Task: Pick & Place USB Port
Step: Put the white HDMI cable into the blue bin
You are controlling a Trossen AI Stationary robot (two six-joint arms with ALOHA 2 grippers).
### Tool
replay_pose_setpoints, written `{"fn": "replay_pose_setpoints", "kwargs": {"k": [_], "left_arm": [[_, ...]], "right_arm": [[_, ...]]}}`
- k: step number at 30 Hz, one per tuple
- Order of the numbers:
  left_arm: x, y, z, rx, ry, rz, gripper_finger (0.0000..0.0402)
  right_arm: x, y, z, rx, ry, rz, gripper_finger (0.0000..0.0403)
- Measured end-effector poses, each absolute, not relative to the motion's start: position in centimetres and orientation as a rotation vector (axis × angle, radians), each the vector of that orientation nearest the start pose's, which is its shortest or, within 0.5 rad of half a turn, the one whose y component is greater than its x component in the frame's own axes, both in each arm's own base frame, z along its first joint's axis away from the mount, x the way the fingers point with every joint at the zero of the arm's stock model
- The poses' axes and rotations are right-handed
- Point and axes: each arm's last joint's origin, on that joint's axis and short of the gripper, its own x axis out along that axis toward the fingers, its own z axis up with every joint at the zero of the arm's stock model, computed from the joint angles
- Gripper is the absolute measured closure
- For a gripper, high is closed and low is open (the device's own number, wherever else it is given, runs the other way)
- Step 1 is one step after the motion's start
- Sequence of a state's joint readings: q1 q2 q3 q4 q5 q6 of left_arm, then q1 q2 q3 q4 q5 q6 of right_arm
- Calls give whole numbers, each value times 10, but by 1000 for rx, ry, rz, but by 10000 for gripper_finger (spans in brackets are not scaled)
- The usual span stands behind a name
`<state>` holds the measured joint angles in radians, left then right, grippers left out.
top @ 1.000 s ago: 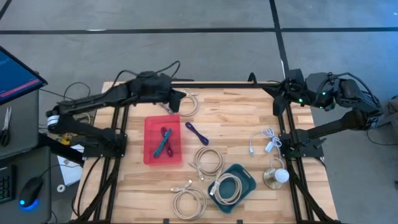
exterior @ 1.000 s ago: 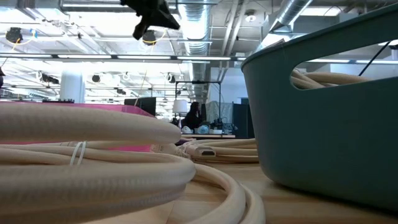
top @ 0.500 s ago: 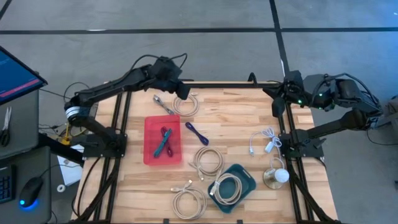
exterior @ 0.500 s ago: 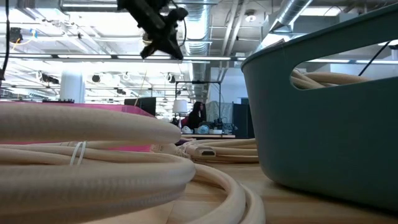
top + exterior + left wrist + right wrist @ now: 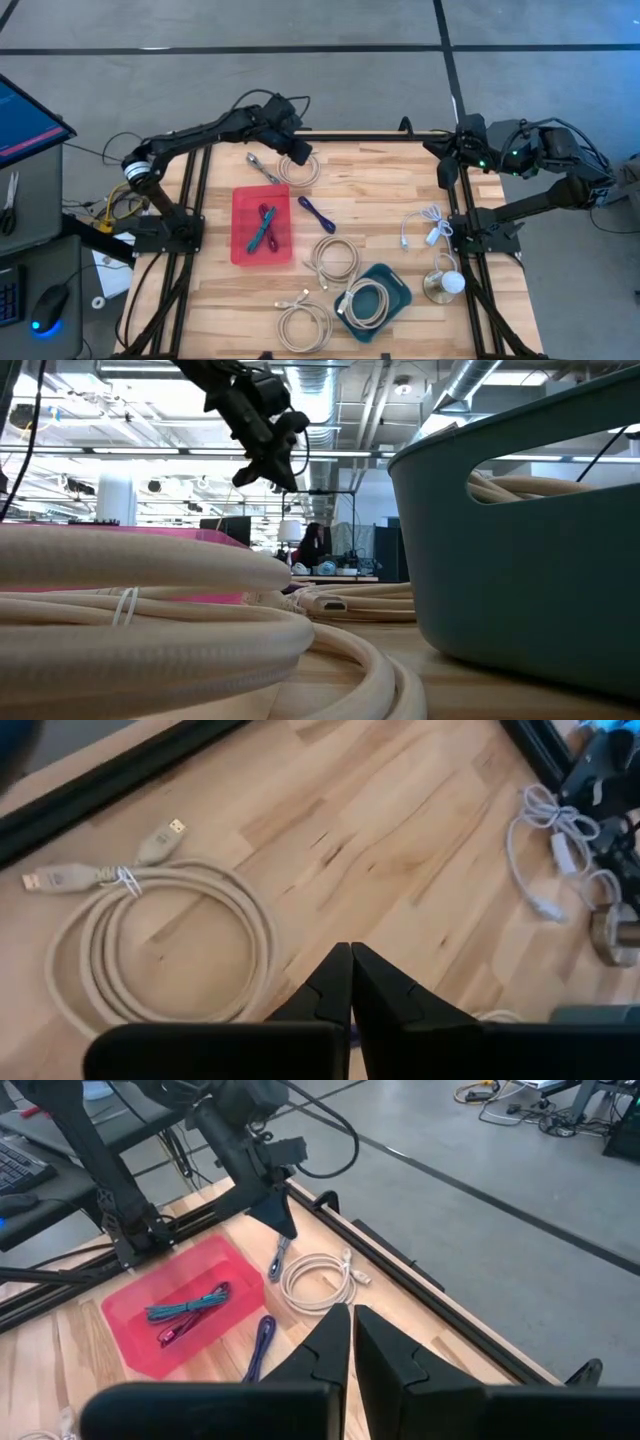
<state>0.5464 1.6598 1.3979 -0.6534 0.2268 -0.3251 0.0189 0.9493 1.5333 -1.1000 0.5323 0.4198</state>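
A grey concrete floor with dark seams runs around a light wooden bench in a black frame, and the level view looks across it into a hall of ceiling pipes and strip lights.

The left gripper hangs above the far edge of the bench, over a coiled beige USB cable; its fingers are pressed together and hold nothing. The cable's two plugs lie side by side next to the coil, toward the black rail.

Just beside that coil a short grey cable lies slanted, next to the far end of a red tray. In the tray lie a teal cable and a magenta one. A purple cable lies on the wood just beside the tray.

Nearer the front there are two more beige coils, one at mid-bench and one by the front edge. A teal bin holds a further coil. A thin white cable lies loose near the right side.

The right gripper waits at the far right corner, fingers pressed together, empty.
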Motion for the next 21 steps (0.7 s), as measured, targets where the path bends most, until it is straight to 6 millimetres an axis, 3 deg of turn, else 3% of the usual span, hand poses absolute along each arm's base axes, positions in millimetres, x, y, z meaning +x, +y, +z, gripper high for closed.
{"fn": "replay_pose_setpoints", "kwargs": {"k": [5, 11, 16, 21], "left_arm": [[308, 181, 284, -566, 798, 458, 364], [309, 181, 282, -557, 800, 466, 289], [313, 184, 261, -608, 855, 492, 240], [323, 189, 236, -643, 916, 505, 226]], "right_arm": [[118, -12, 458, 260, 387, -596, 392], [119, -12, 458, 260, 388, -593, 392], [119, -12, 457, 260, 389, -593, 392], [118, -12, 457, 250, 395, -592, 392]]}}
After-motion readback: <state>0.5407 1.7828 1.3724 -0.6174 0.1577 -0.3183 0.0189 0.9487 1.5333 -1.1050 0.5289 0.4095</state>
